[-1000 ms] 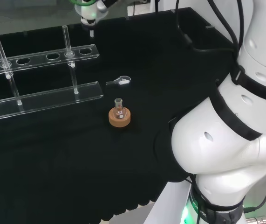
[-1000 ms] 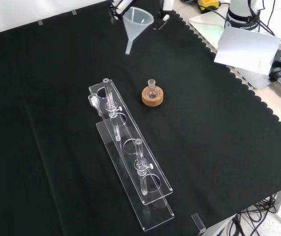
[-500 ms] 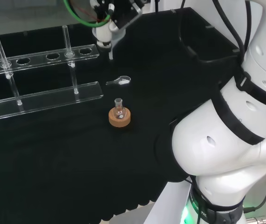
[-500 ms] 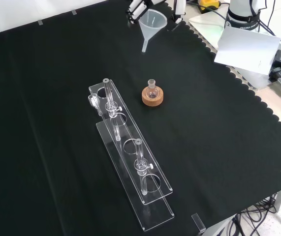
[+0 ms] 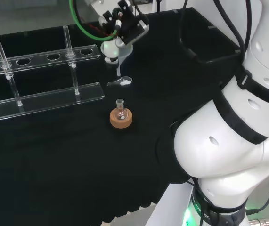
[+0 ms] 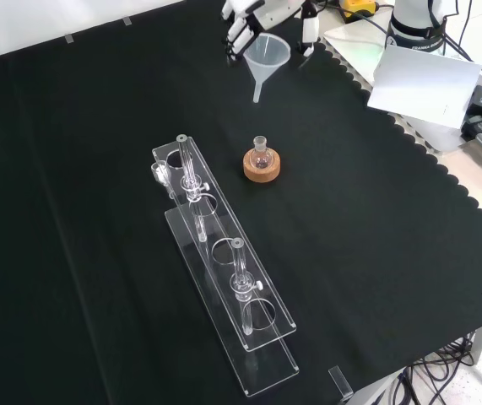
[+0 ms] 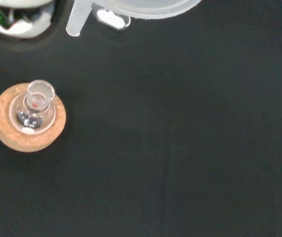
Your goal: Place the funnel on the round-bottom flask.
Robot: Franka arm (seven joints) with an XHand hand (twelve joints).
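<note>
The hand [image 5: 123, 24] [image 6: 262, 12] is shut on a clear plastic funnel [image 5: 117, 52] [image 6: 267, 54], held upright in the air with its stem pointing down. A small round-bottom flask [image 5: 120, 109] [image 6: 261, 152] stands on a cork ring [image 5: 120, 119] [image 6: 262, 168] on the black cloth. In the head view the funnel hangs above and beyond the flask. In the front view it sits higher up, a little right of the flask's line. In the wrist view the funnel's stem [image 7: 76, 19] ends off to one side of the flask's open neck [image 7: 40, 93].
A long clear test tube rack [image 5: 44, 96] [image 6: 224, 270] with a few tubes stands left of the flask in both views. A small clear piece [image 5: 121, 82] [image 6: 158, 171] lies beyond the flask in the head view. The arm's white links [image 5: 233, 136] rise at the head view's right.
The hand has carried the funnel closer to the flask: down and to the right in the head view, right and slightly down in the front view. Flask and rack have not moved.
</note>
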